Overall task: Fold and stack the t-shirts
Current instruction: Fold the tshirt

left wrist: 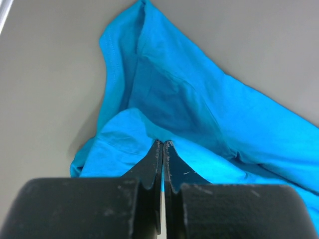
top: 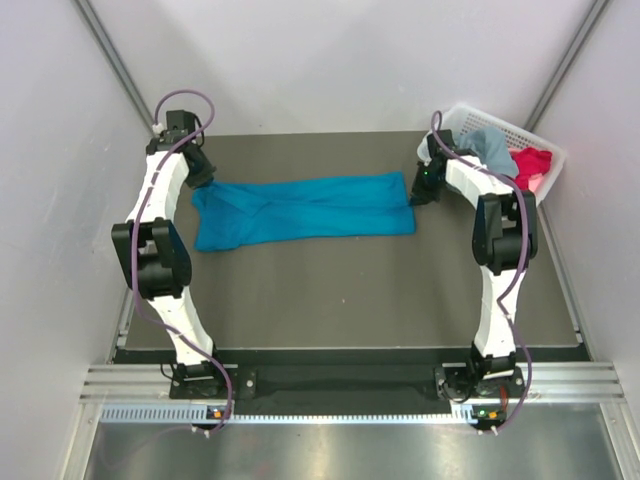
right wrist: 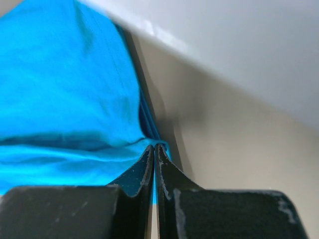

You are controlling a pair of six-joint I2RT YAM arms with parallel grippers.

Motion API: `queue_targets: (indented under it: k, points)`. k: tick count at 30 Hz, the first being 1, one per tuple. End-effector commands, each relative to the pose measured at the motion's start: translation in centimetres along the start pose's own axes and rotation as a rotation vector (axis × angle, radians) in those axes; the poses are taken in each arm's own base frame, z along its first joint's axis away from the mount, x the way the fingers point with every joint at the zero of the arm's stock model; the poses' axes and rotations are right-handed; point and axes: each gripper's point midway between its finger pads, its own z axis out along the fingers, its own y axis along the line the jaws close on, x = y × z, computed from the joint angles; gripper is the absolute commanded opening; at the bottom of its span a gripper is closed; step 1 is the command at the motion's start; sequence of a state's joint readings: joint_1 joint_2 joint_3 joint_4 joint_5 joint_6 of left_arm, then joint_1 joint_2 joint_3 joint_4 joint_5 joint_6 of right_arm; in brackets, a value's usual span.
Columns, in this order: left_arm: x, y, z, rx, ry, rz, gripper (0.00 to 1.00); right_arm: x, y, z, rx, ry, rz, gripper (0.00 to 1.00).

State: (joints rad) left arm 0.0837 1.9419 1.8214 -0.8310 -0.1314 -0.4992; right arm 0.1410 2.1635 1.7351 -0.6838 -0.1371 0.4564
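On the left we are watching the left gripper (left wrist: pixel 163 144) hovering with its fingers tight together and empty above the bright teal-blue t-shirt (top: pixel 305 210), right at the rumpled sleeve end. The shirt is lying as a long band across the far half of the table (top: pixel 330 290), stretching from one gripper to the other. By the look of it, it is doubled lengthwise, and its left end is bunching wider than its right.

Moving across, we are seeing the right gripper (right wrist: pixel 153 148) likewise shut beside the shirt's right edge, with no cloth between its closed fingers.

To our eye the step in hand is a fold of this band. Doing it well is going to mean lifting both ends level and together, holding the cloth lightly taut so the middle is not sagging or twisting. Edge should be lying on edge before either pinch lets go. That bunched left end is looking like the spot where creases could get trapped.

Farther right, the dusty grey-blue t-shirt (top: pixel 492 148) and the red-pink t-shirt (top: pixel 533 165) are sitting crumpled in the white lattice basket (top: pixel 520 128) at the far-right corner. As for lettering, we are finding no brand, label or print that can be read.
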Motion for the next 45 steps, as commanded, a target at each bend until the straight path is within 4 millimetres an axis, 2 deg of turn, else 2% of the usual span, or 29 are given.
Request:
queue_targets:
  k: [1, 7, 16, 18, 20, 24, 26, 27, 28, 29, 30, 31, 32, 33, 34, 35, 36, 37, 40, 45]
  points:
    - [-0.5, -0.7, -0.3, 0.037, -0.013, -0.011, 0.0, -1.8, 0.4, -0.1, -0.016, -0.034, 0.017, 0.0]
    - [0.3, -0.9, 1.1, 0.043, 0.02, -0.003, 0.0, -2.0, 0.6, 0.7, -0.024, -0.034, 0.018, 0.03]
    - [-0.6, -1.8, 2.5, 0.063, 0.018, 0.017, 0.01, -3.4, 0.9, 1.0, -0.028, -0.06, 0.021, 0.08]
    - [-1.0, -1.6, 2.6, 0.04, 0.008, 0.022, 0.23, -3.8, 1.2, 1.0, -0.037, -0.068, 0.022, 0.1]
    - [-2.1, -1.5, 2.3, 0.022, -0.011, 0.02, 0.44, -4.3, 1.5, 0.6, -0.044, -0.08, 0.017, 0.17]
    - [-2.4, 0.6, 0.4, -0.055, -0.031, 0.011, 0.65, -4.5, 1.2, -1.2, -0.008, -0.096, -0.012, 0.36]
    - [-1.4, 2.3, -1.0, -0.081, -0.028, -0.014, 0.66, -4.1, 0.4, -2.4, 0.029, -0.103, -0.029, 0.46]
    - [0.5, 4.1, -0.5, -0.115, 0.017, -0.037, 0.66, -3.9, 0.2, -2.8, 0.036, -0.104, -0.041, 0.48]
    - [0.3, 4.6, -2.1, -0.099, -0.008, -0.06, 0.66, -3.6, 0.0, -3.2, 0.045, -0.1, -0.061, 0.54]
    - [0.7, 5.3, -2.5, -0.103, -0.006, -0.075, 0.66, -3.3, -0.3, -4.1, 0.057, -0.108, -0.068, 0.56]
    - [2.7, 7.1, -2.1, -0.135, 0.036, -0.095, 0.66, -2.9, -0.4, -4.4, 0.06, -0.108, -0.076, 0.57]
    - [2.7, 7.5, -3.5, -0.117, 0.012, -0.115, 0.66, -1.8, -0.9, -4.3, 0.067, -0.088, -0.072, 0.61]
    - [3.2, 8.9, -3.8, -0.131, 0.021, -0.149, 0.66, -2.0, -0.4, -5.4, 0.045, -0.116, -0.073, 0.62]
    - [4.9, 10.1, -4.2, -0.141, 0.046, -0.183, 0.66, -1.5, -0.5, -5.5, 0.038, -0.108, -0.07, 0.62]
    - [5.7, 10.3, -4.3, -0.11, 0.067, -0.214, 0.65, -0.3, -0.8, -5.1, 0.037, -0.081, -0.064, 0.63]
    - [6.3, 11.7, -4.4, -0.114, 0.077, -0.26, 0.65, -0.2, -0.4, -5.6, 0.011, -0.091, -0.064, 0.64]
    - [8.0, 12.4, -4.7, -0.106, 0.101, -0.298, 0.65, 0.1, -0.4, -5.7, -0.001, -0.088, -0.059, 0.64]
    - [8.7, 12.9, -4.7, -0.096, 0.115, -0.324, 0.65, 1.1, -0.5, -5.3, -0.007, -0.068, -0.048, 0.64]
    - [10.3, 13.8, -4.7, -0.06, 0.146, -0.381, 0.65, 2.1, -0.2, -5.5, -0.042, -0.058, -0.042, 0.66]
    - [11.8, 12.9, -3.3, 0.027, 0.202, -0.453, 0.65, 3.0, 0.4, -5.4, -0.083, -0.043, -0.045, 0.66]
